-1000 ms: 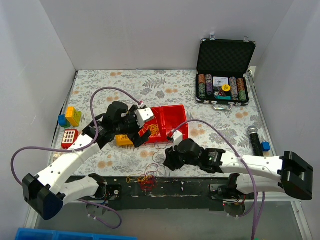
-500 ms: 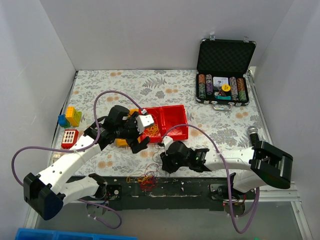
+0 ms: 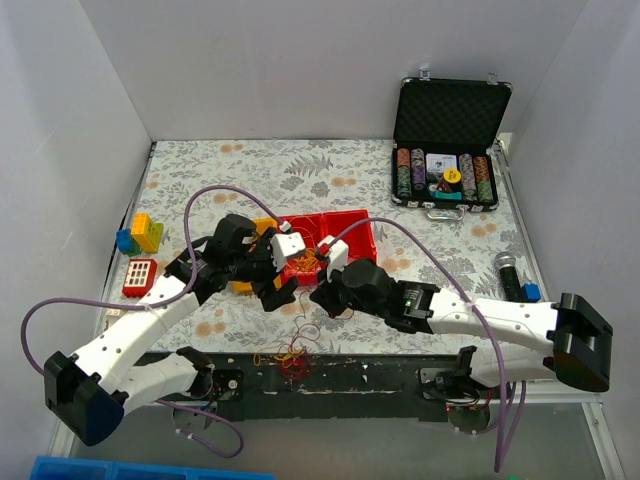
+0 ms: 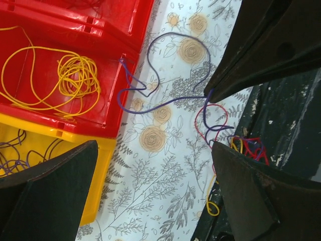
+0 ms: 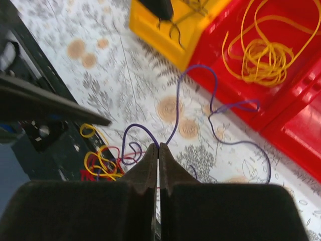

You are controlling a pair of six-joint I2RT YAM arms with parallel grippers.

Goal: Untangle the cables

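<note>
Right pincer (image 5: 158, 150) pinches a purple cable (image 5: 177, 103), left pincer (image 4: 154, 150) spread; next, probably draw it clear of the tangle (image 5: 103, 160).

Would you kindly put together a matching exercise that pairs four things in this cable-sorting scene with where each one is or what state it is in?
Things:
1. yellow cable coil
2. purple cable
3. left claw
4. red-and-yellow tangle

Places or states:
A. open, holding nothing
B. lying at the near edge of the table
C. inside the red bin
D. pinched in the shut right claw

Pairs: 1-C, 2-D, 3-A, 4-B.
</note>
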